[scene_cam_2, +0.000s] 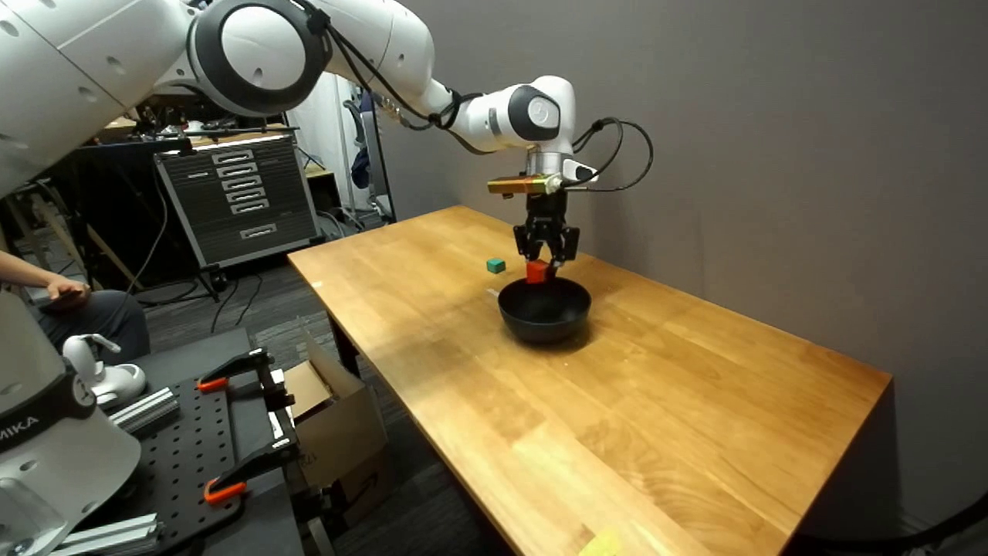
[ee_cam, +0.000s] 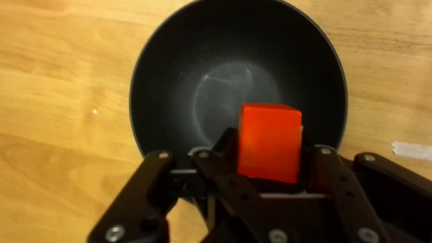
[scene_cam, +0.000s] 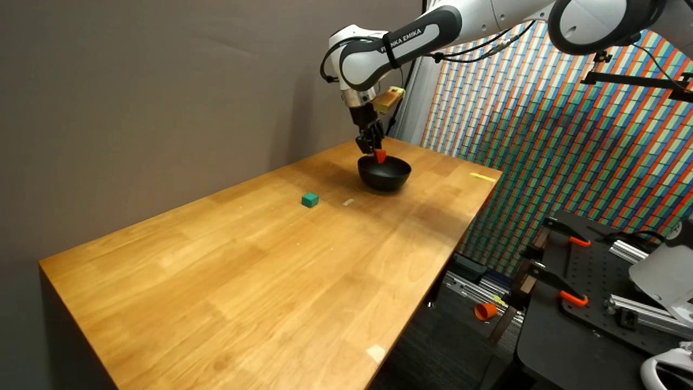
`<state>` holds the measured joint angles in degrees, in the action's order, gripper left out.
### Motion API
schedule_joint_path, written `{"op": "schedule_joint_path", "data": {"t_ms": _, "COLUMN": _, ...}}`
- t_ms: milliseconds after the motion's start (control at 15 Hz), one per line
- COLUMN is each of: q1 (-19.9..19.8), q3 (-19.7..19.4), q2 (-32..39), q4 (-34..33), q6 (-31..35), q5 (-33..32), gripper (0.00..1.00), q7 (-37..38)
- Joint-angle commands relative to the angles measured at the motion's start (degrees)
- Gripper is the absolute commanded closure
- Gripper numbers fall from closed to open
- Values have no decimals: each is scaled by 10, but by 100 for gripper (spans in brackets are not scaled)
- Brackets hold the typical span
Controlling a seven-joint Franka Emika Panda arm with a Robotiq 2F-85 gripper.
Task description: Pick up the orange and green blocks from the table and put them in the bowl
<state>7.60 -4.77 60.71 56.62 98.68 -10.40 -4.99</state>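
The orange block, bright red-orange, is held between the fingers of my gripper. In the wrist view the orange block sits between both finger pads, over the right part of the black bowl. In both exterior views the bowl stands upright on the table, with the gripper and block just above its rim. No block shows on the visible part of the bowl's floor. The green block lies on the table beside the bowl; it also shows in an exterior view and is out of the wrist view.
The wooden table runs along a grey wall. A short white tape strip lies between the green block and the bowl. Yellow tape lies near one table edge. A black stand with clamps is beside the table.
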Motion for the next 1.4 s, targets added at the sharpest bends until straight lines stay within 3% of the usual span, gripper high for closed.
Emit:
{"op": "schedule_joint_path", "data": {"t_ms": 0, "q1": -23, "q3": 3, "q2": -77, "q4": 138, "q6": 50, "q5": 20, "gripper": 33, "q7": 25}}
{"op": "schedule_joint_path", "data": {"t_ms": 267, "q1": -44, "q3": 36, "q2": -111, "q4": 191, "q6": 122, "q5": 22, "gripper": 3, "q7": 5}}
{"op": "schedule_joint_path", "data": {"t_ms": 333, "q1": -45, "q3": 47, "q2": -115, "q4": 195, "q6": 144, "q5": 25, "gripper": 0, "q7": -3}}
{"op": "schedule_joint_path", "data": {"t_ms": 600, "q1": -32, "q3": 97, "q2": -96, "q4": 151, "q6": 193, "q5": 43, "gripper": 0, "q7": -46}}
{"op": "schedule_joint_path", "data": {"t_ms": 1000, "q1": -19, "q3": 158, "q2": -30, "q4": 72, "q6": 200, "q5": 81, "gripper": 0, "q7": -125}}
{"op": "schedule_joint_path", "data": {"t_ms": 1333, "q1": 4, "q3": 159, "q2": 44, "q4": 8, "q6": 189, "q5": 86, "gripper": 0, "q7": -138}}
